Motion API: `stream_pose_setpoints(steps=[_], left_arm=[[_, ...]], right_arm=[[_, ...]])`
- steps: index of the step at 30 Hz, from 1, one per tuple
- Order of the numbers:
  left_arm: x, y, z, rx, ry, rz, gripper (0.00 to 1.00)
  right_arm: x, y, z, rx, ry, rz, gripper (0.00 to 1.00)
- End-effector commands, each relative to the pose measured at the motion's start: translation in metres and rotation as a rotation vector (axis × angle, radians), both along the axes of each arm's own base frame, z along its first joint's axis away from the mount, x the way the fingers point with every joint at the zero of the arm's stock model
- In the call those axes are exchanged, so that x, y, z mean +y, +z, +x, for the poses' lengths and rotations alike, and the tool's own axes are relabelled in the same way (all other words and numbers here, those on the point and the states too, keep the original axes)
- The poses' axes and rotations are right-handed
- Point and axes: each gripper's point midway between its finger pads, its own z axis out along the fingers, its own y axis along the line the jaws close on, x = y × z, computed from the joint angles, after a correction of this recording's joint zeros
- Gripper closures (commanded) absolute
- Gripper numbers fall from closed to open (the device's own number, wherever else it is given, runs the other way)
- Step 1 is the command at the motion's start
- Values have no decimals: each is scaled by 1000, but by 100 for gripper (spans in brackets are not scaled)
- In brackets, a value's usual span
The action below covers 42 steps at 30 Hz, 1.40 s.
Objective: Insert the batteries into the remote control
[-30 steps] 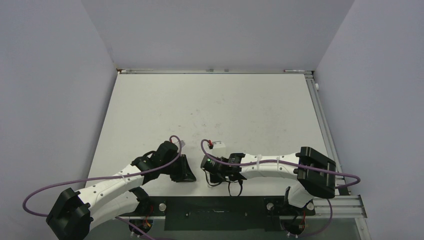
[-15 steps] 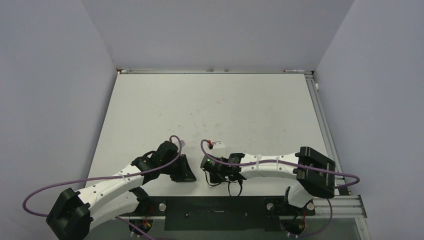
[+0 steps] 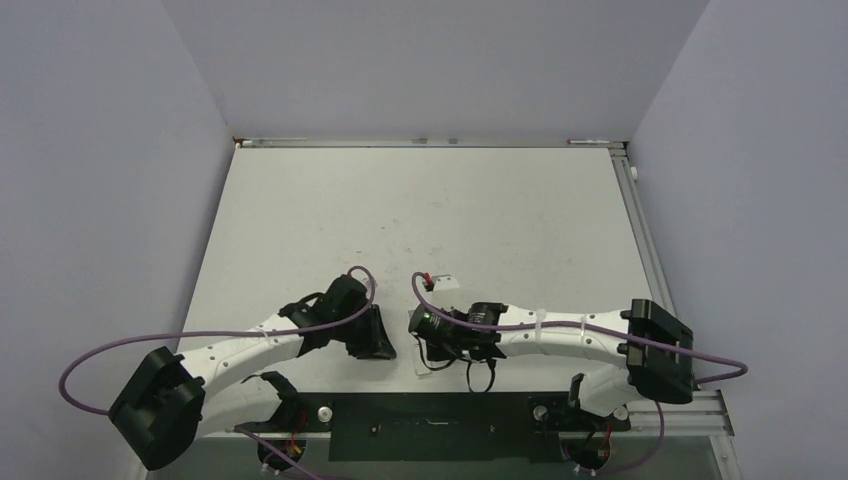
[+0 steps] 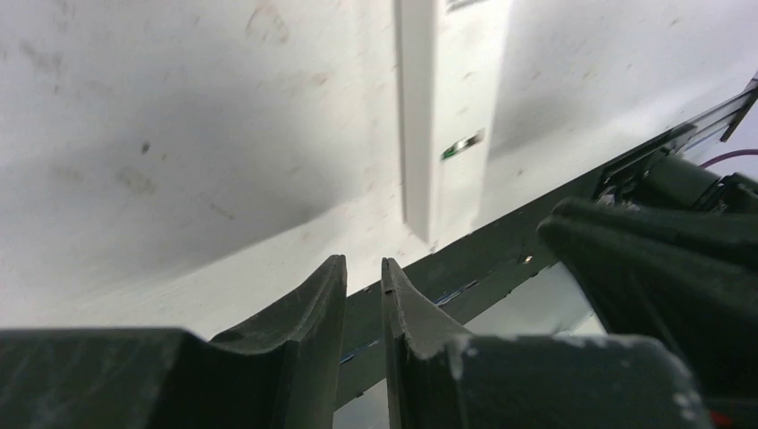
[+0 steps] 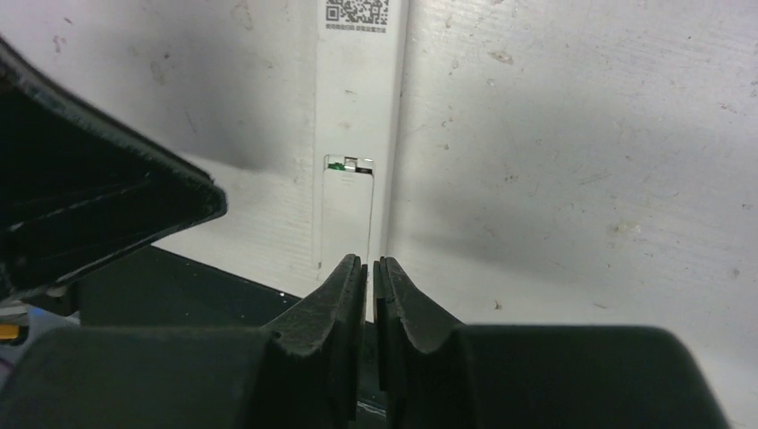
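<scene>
The remote control is a slim white bar lying flat on the table, with a QR label at its far end and a small greenish mark at the top of a ridged panel. My right gripper is shut and empty, its tips just over the remote's near end. In the left wrist view the remote control lies ahead and to the right of my left gripper, whose jaws stand a narrow gap apart with nothing between them. From above, only the remote's end shows below the right gripper. The batteries are out of view.
The dark mounting rail runs along the table's near edge, right behind both grippers. The left gripper sits a short way left of the right one. A white camera housing with a red plug sits on the right gripper.
Both arms shifted a little to the right. The left arm stretched lower and its gripper slid along with the right gripper. Both jaws stayed much as they were.
</scene>
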Motion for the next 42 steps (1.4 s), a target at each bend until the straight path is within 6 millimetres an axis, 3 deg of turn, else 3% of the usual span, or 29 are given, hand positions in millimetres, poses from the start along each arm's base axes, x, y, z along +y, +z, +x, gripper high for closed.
stream_pose_setpoints(steps=[1, 6, 10, 16, 20, 26, 36, 42], left_arm=[[-17, 35, 46, -140, -8, -13, 81], [-30, 68, 87, -219, -5, -60, 78], [-49, 77, 111, -237, -53, -60, 77], [-79, 70, 146, -224, -118, -43, 78], [-95, 54, 159, -186, -163, -24, 82], [-100, 23, 158, -105, -224, 73, 91], [-75, -24, 139, -3, -253, 197, 96], [-61, -40, 127, 35, -258, 235, 100]], right_arm=[[-2, 20, -1, -43, 15, 54, 89], [-16, 22, -5, -52, 13, 77, 90], [-26, 25, -6, -59, 7, 83, 91], [-39, 31, -8, -70, -1, 100, 92], [-46, 32, -11, -67, -6, 112, 91], [-54, 35, -12, -76, -12, 126, 91], [-59, 34, -13, -78, -10, 131, 91], [-59, 32, -14, -75, -13, 134, 91]])
